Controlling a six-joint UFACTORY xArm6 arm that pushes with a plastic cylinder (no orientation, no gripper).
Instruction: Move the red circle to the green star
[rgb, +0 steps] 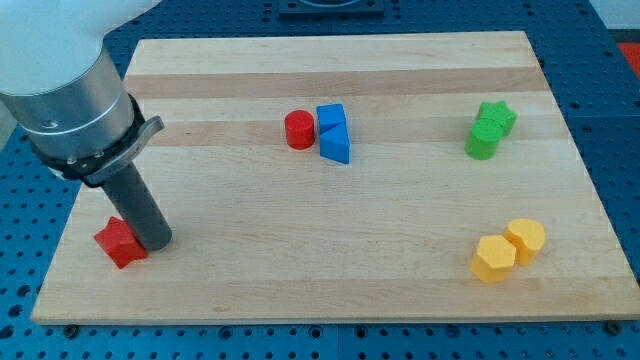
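Note:
The red circle (299, 130) sits a little above the board's middle, touching a blue cube (331, 118) on its right. The green star (497, 116) lies near the view's upper right, with a green cylinder (482, 143) touching it just below. My tip (157, 240) rests on the board at the view's lower left, right beside a red star-shaped block (120, 241). The tip is far to the left of and below the red circle.
A blue triangle (337, 146) lies just below the blue cube. A yellow hexagon (493, 259) and a yellow heart (526, 239) sit together at the lower right. The wooden board (330, 270) ends close to the red star on the left.

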